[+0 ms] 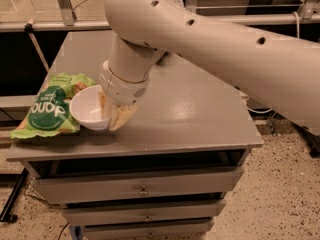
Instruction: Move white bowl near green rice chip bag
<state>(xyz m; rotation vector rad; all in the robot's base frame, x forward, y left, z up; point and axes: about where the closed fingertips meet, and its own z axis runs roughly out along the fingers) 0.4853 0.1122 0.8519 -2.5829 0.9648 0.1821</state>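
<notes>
The white bowl (89, 109) sits tilted at the front left of the grey cabinet top (190, 109), its left rim touching the green rice chip bag (51, 105). The bag lies flat at the cabinet's left edge, dark green logo facing up. My gripper (113, 115) comes down from the big white arm (210, 39) and is opening at the bowl's right rim, one tan finger inside the bowl and one outside. The bowl's base is hidden.
The cabinet has drawers with small knobs (143, 189) below its front edge. A metal rail and frame (65, 4) run behind the cabinet. Speckled floor (280, 194) lies to the right.
</notes>
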